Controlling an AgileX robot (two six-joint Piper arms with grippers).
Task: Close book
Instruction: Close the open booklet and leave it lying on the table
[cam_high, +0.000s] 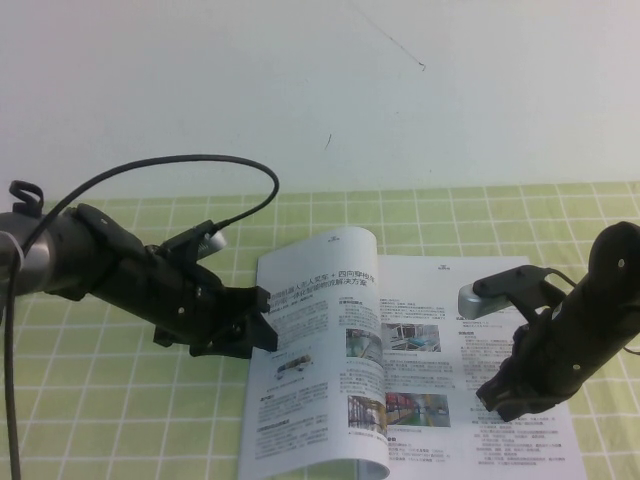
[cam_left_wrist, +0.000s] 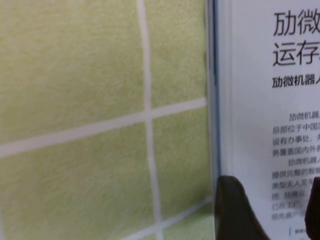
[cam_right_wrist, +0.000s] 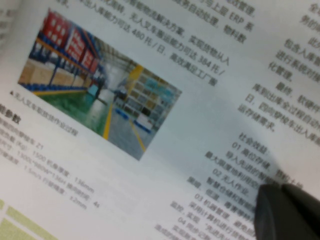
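Note:
An open book (cam_high: 420, 340) with printed text and photos lies on the green checked cloth. Its left leaf (cam_high: 310, 360) is raised and arches toward the spine. My left gripper (cam_high: 252, 328) is at that leaf's outer edge. In the left wrist view the left gripper (cam_left_wrist: 272, 215) is open, the printed page (cam_left_wrist: 270, 100) showing between its dark fingers (cam_left_wrist: 235, 210). My right gripper (cam_high: 497, 393) rests on the right page (cam_high: 500, 300). In the right wrist view the right gripper (cam_right_wrist: 285, 210) is shut, with its tip against the text and nothing held.
The green checked tablecloth (cam_high: 120, 400) covers the table up to a white wall (cam_high: 320, 90) at the back. A black cable (cam_high: 180, 165) loops above my left arm. The book runs to the front edge of the high view.

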